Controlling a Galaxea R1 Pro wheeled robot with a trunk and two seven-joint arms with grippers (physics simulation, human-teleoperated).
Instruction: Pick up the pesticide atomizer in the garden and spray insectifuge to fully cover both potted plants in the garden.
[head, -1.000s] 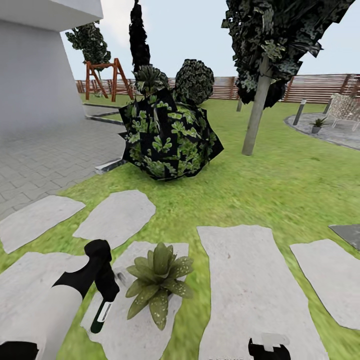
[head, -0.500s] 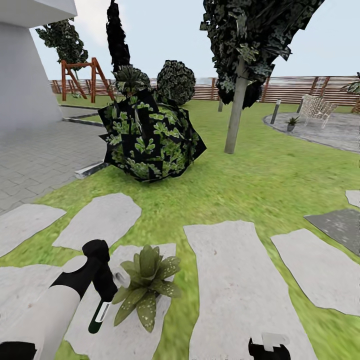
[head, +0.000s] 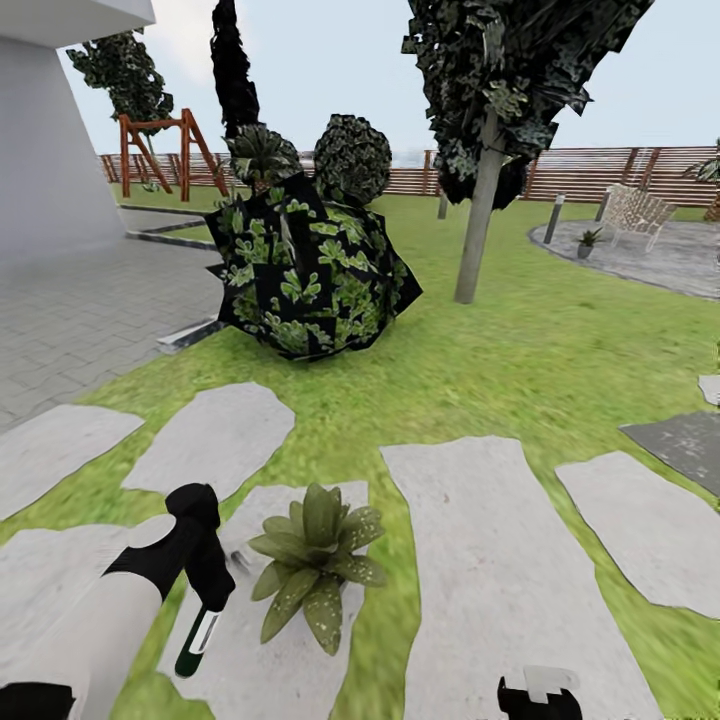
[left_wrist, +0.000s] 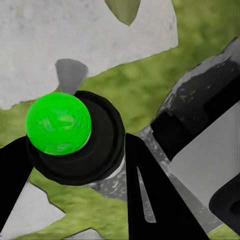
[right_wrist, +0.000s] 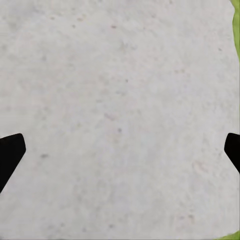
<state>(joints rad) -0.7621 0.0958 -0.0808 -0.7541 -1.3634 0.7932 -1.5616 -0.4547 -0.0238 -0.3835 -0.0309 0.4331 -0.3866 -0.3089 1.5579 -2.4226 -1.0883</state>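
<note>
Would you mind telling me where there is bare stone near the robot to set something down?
The long stepping stone right of the potted plant is bare, with the right gripper at its near end. The stone beyond it and the stone left of the plant are bare too. The plant's own stone is crowded by the leaves and the left gripper.

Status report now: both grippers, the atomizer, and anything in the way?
Left gripper shut on pesticide atomizer, beside potted plant. Right gripper open over stepping stone. Nothing between atomizer and plant.

Potted plant (head: 315, 565) on stepping stone (head: 270, 640) in lawn (head: 520, 360)
</note>
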